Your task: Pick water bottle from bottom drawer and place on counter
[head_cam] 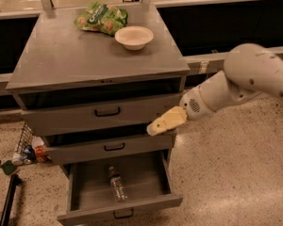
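Observation:
The water bottle [117, 184] lies on its side inside the open bottom drawer [120, 212], cap toward the back. The grey counter [75, 51] tops the three-drawer cabinet. My gripper [155, 126], cream-coloured at the end of the white arm, hovers in front of the right part of the middle drawer, above and right of the bottle and apart from it. It holds nothing.
A white bowl [134, 36] and a green snack bag [100, 18] sit at the back of the counter. The top drawer [101, 113] and middle drawer [108, 147] stand slightly open. A wire basket with items [26, 147] stands on the floor at the left.

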Motion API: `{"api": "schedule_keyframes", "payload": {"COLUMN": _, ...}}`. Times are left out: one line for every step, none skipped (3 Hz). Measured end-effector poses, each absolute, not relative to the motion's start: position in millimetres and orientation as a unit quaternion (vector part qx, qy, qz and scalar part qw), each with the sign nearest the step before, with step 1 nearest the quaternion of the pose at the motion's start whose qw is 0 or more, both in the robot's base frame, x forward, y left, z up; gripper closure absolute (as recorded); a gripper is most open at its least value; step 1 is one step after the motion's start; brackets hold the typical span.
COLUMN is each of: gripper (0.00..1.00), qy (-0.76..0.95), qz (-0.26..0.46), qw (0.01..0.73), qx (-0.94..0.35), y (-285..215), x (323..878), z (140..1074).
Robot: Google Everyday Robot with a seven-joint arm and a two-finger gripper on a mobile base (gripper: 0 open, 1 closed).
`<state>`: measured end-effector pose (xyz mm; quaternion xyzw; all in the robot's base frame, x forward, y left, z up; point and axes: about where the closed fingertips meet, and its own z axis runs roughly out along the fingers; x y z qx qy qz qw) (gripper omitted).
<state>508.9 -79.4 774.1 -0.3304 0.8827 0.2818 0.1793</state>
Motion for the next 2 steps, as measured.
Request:
{"api": "schedule_keyframes", "payload": {"gripper": 0.0, "qy": 0.901, "qz": 0.311, "qw": 0.149, "qx": -0.263, "y": -47, "x": 517, "z": 704}}
{"api": "schedule_keyframes", "payload": {"gripper": 0.0, "qy": 0.917, "qz": 0.316, "qw": 0.108, "qx": -0.22, "y": -21, "x": 520, "z": 634}}
